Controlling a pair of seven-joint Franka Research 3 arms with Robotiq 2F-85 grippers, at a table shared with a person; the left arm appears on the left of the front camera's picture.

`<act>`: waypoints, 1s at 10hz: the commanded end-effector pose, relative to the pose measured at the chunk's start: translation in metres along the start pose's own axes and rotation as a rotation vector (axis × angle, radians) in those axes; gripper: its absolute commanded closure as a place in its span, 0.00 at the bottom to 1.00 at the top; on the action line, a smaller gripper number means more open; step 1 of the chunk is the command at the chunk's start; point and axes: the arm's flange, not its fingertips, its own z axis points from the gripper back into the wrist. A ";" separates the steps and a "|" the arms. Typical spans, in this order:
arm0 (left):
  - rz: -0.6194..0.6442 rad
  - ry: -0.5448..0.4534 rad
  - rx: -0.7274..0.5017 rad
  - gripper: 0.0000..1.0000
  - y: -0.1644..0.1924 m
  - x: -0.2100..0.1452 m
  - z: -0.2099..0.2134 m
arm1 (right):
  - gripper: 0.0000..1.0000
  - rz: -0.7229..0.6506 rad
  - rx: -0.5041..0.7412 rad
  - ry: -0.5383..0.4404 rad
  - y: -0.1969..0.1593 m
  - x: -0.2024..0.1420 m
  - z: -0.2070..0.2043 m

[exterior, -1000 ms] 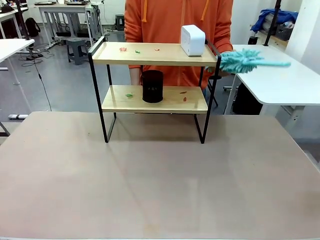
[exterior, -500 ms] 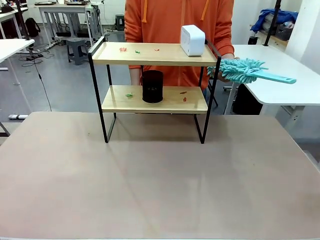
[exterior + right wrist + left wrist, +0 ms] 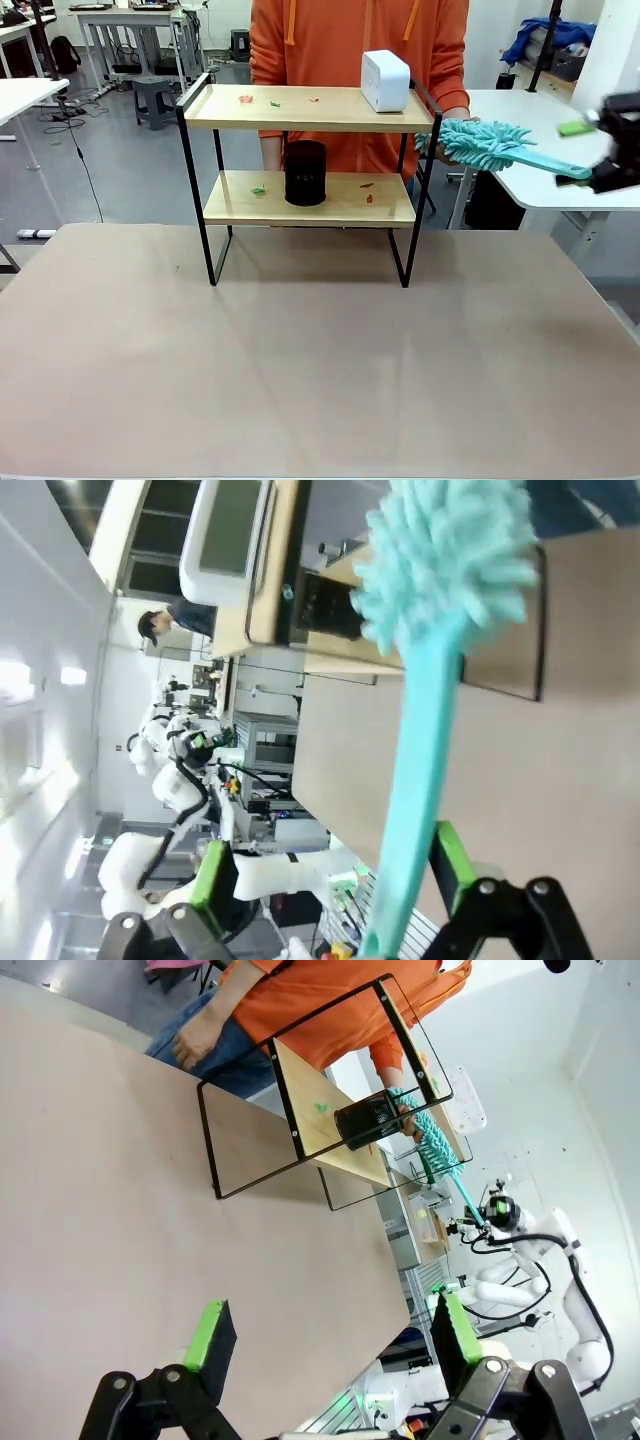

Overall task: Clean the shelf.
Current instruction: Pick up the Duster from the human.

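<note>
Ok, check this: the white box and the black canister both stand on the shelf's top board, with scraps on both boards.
Wrong on the canister. The front view shows the black canister standing on the lower board of the shelf. The white box stands on the top board, and scraps lie on both boards.

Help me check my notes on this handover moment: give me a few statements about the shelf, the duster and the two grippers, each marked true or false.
1. The white box stands on the top board of the shelf. True.
2. The black cylinder stands on the top board. False: it stands on the lower board.
3. The right gripper is shut on the duster. False: its jaws are open on either side of the handle.
4. Small scraps lie on both boards. True.
5. The left gripper holds a cloth. False: it is open and empty above the table.
</note>
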 end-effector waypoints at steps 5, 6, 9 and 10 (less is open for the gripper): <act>-0.024 -0.015 -0.020 0.00 0.000 0.001 -0.001 | 0.00 -0.103 -0.036 0.101 -0.003 0.043 -0.029; -0.024 -0.015 -0.020 0.00 0.000 0.001 -0.001 | 0.00 -0.111 -0.035 0.097 -0.004 0.043 -0.028; -0.024 -0.015 -0.020 0.00 0.000 0.001 -0.001 | 0.32 -0.114 -0.071 0.110 -0.008 0.040 -0.029; -0.024 -0.015 -0.020 0.00 0.000 0.001 -0.001 | 0.56 -0.118 -0.069 0.104 -0.009 0.040 -0.028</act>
